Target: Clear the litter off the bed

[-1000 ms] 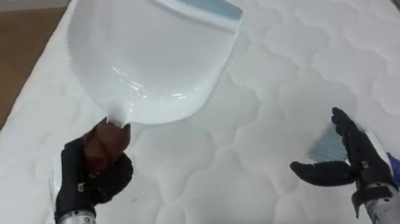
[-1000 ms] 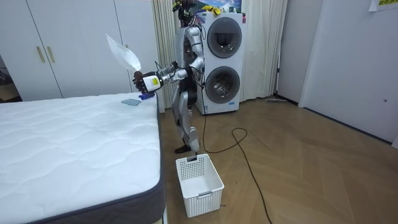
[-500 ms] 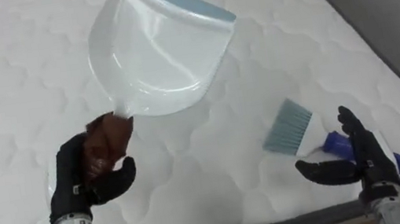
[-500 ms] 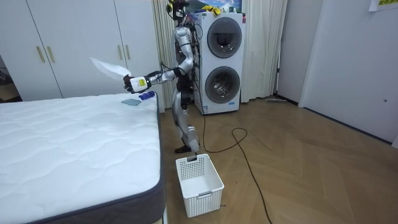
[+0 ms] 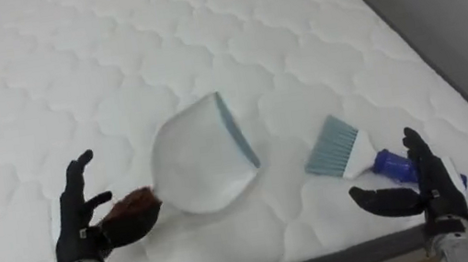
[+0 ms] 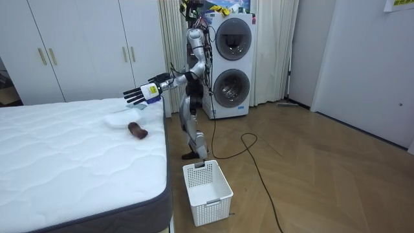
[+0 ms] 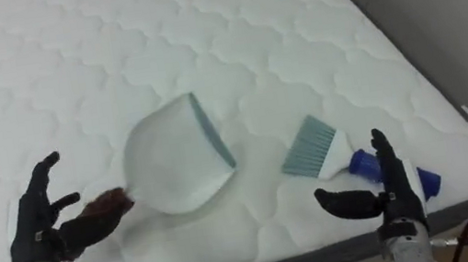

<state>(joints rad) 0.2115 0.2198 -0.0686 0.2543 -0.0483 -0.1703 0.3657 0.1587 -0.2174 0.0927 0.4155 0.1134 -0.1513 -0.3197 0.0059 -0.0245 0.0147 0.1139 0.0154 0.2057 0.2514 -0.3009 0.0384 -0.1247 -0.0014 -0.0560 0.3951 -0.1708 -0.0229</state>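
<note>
White quilted mattress [image 5: 200,25] bore the pale dustpan [image 5: 201,159], its brown handle [image 5: 131,209] toward the robot. Left of the dustpan the left hand [image 5: 76,224] was spread open beside that handle; right of it lay the brush [image 5: 358,154], the right hand [image 5: 431,193] open nearby.

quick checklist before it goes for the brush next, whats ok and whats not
1. Left hand free: ok, open by the dustpan's brown handle, gripping nothing.
2. Dustpan set down: ok, it lies on the mattress, apart from the brush.
3. Right hand ready: ok, open, holding nothing.
4. Brush within reach: probably ok, it lies by the right hand near the bed's edge, bristles toward the dustpan.
5. Path to the brush clear: ok, nothing lies between hand and brush.
6. Dirt left to sweep: cannot tell.
</note>
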